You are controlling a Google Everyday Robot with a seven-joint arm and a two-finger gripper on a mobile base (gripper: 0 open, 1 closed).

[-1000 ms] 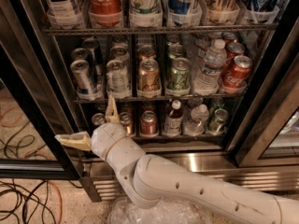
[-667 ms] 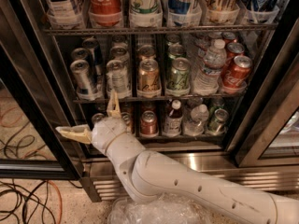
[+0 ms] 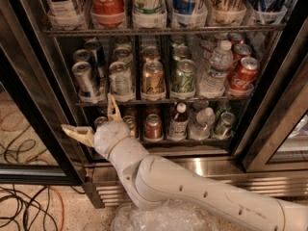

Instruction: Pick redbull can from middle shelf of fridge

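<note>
Raised slightly since a second ago, my pincer (image 3: 87,112) hangs just below the redbull can (image 3: 85,80), empty and spread wide to fit around it.

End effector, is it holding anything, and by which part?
Nothing is held. The end effector is open and empty, just below the left front of the middle shelf, apart from the redbull can standing on it.

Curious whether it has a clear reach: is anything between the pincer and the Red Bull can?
Nothing visible does. The open pincer hangs just below the left end of the middle shelf; the can stands at the front of its row, just above it.
</note>
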